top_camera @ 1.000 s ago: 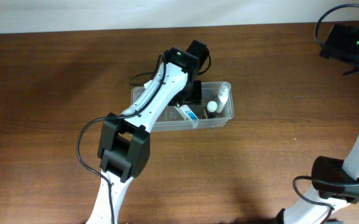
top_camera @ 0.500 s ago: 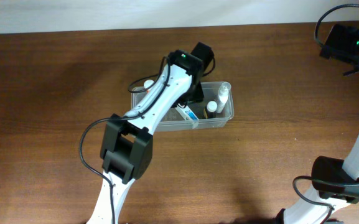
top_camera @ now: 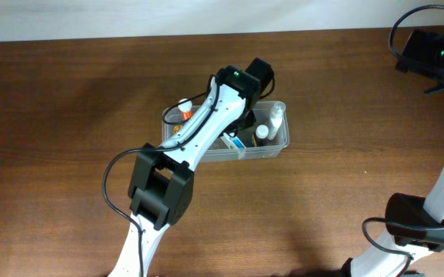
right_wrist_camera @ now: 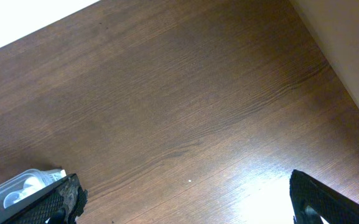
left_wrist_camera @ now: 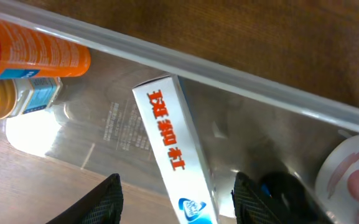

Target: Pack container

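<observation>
The clear container (top_camera: pixel 282 143) sits mid-table, and its rim (left_wrist_camera: pixel 241 76) crosses the left wrist view. Inside it a white box with red characters (left_wrist_camera: pixel 170 140) lies slanted, its blue end (top_camera: pixel 235 141) toward the front wall. My left gripper (left_wrist_camera: pixel 178 202) hangs over that box, open, with a gap on each side of the box. An orange bottle (left_wrist_camera: pixel 33 55) and a blue-labelled jar (left_wrist_camera: pixel 27 96) lie at the container's left end. White bottles (top_camera: pixel 275 117) lie at its right end. My right gripper (right_wrist_camera: pixel 188 205) stands wide open above bare wood.
The left arm (top_camera: pixel 198 135) stretches from the front edge over the container and hides its middle. The right arm's base (top_camera: pixel 414 223) stands at the right edge, its wrist (top_camera: pixel 429 50) at the far right corner. A corner of the container (right_wrist_camera: pixel 23 183) shows in the right wrist view.
My left wrist has shifted rightward along the container, uncovering the orange bottle at the left end. The right arm has not moved.
</observation>
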Available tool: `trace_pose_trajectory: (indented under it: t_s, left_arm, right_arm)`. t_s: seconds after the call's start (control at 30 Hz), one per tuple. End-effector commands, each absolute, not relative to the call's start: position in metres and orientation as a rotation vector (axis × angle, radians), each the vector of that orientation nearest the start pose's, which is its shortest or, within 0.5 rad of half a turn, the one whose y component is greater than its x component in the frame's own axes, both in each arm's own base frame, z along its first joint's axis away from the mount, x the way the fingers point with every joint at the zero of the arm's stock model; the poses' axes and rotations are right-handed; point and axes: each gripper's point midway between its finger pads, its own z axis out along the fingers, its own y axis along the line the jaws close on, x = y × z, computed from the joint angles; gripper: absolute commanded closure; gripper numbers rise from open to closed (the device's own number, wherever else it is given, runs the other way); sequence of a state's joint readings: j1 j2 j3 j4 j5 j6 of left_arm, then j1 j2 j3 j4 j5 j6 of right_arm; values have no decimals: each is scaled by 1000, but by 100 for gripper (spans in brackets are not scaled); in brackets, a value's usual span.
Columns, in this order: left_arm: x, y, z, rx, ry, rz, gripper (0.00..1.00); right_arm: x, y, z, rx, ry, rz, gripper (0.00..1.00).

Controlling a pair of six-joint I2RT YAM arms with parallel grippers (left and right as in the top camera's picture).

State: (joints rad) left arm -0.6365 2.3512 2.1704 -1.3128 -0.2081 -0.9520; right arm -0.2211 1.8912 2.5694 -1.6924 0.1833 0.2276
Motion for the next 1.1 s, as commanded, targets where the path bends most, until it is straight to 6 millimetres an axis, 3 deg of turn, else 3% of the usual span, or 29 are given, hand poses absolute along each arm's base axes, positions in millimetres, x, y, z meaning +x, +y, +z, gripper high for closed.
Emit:
trace_pose_trajectory:
  t_s: [0.0, 0.3, 0.43, 0.77, 0.93, 1.07]
  left_arm:
    - [402, -248, 60, -546, 2884, 185, 43]
    - [402, -248, 52, -546, 2887, 189, 43]
    - [400, -248, 49, -547, 2893, 189, 51]
    - [396, -255, 35, -551, 2940, 159, 50]
    - [397, -255, 35, -552, 2938, 157, 64]
    - [396, -255, 34, -551, 2940, 159, 68]
  right_arm:
    - [362, -116, 368, 634, 2469, -251, 2]
    - [362, -116, 368, 634, 2469, -251, 2]
    - [362, -116, 368, 634, 2469, -251, 2]
    - [362, -116, 368, 634, 2469, -251, 2]
    - [362, -116, 368, 634, 2469, -251, 2]
    - [362, -116, 368, 634, 2469, -251, 2]
